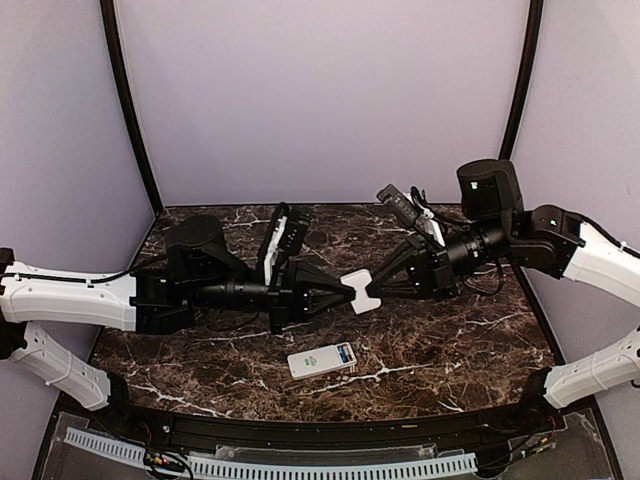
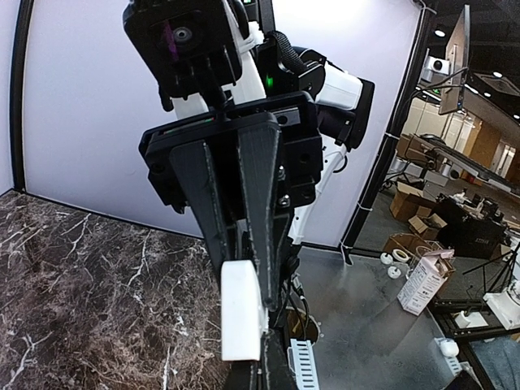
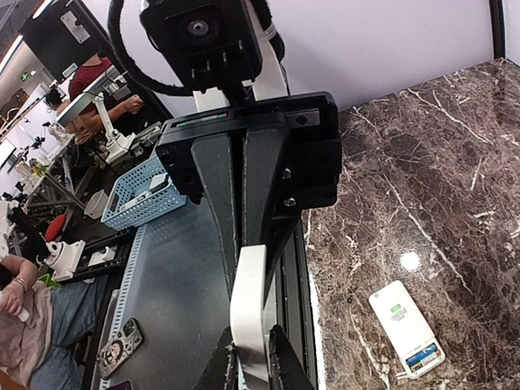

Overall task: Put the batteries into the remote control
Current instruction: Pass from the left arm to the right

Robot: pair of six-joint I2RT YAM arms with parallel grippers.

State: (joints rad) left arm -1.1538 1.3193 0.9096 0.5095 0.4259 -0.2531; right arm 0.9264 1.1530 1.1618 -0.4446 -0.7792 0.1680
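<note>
The white remote control [image 1: 322,360] lies face down on the marble table, near the front; it also shows in the right wrist view [image 3: 404,325]. A blue strip [image 1: 345,353] at its right end looks like the batteries [image 3: 424,357]; it is too small to count. Above the table's middle, a small flat white plastic piece [image 1: 360,291] hangs between both grippers. My left gripper [image 1: 346,291] is shut on its left end [image 2: 242,309], my right gripper [image 1: 374,289] on its right end [image 3: 248,301]. The two grippers point tip to tip.
A white perforated strip [image 1: 270,465] runs along the table's front edge. Black frame posts [image 1: 130,110] stand at the back corners. Off the table, a blue basket [image 3: 142,195] and cardboard boxes [image 2: 426,280] stand in the room.
</note>
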